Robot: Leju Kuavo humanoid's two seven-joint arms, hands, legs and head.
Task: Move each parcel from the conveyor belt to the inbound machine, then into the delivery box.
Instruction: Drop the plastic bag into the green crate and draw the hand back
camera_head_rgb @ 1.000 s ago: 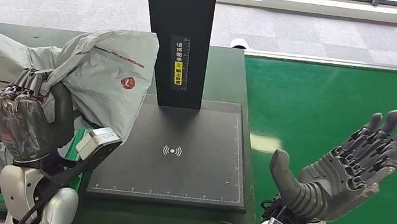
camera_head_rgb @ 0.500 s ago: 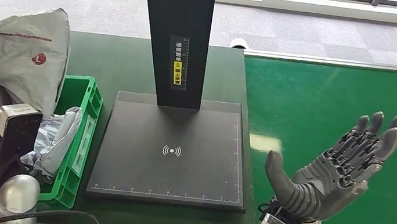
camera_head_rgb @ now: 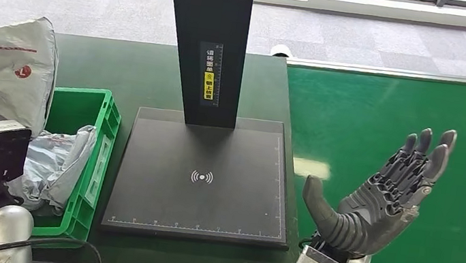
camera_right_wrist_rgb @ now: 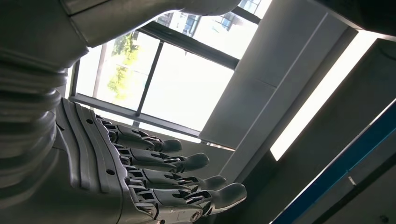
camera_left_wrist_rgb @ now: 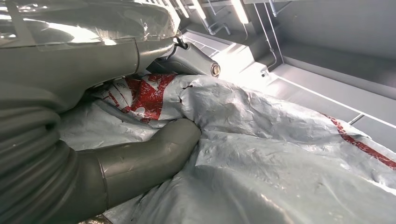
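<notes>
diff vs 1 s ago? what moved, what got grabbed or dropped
The left hand carried the grey parcel leftward, off the side of the scanner pad and over to the far side of the green crate; it still grips the parcel. The right hand, open with palm up over the green belt, drifted slightly left. Scanner pad and crate stayed put.

right hand [camera_head_rgb: 379, 200] raised, fingers [camera_right_wrist_rgb: 187, 163] spread, left hand [camera_left_wrist_rgb: 93, 116] gripping
</notes>
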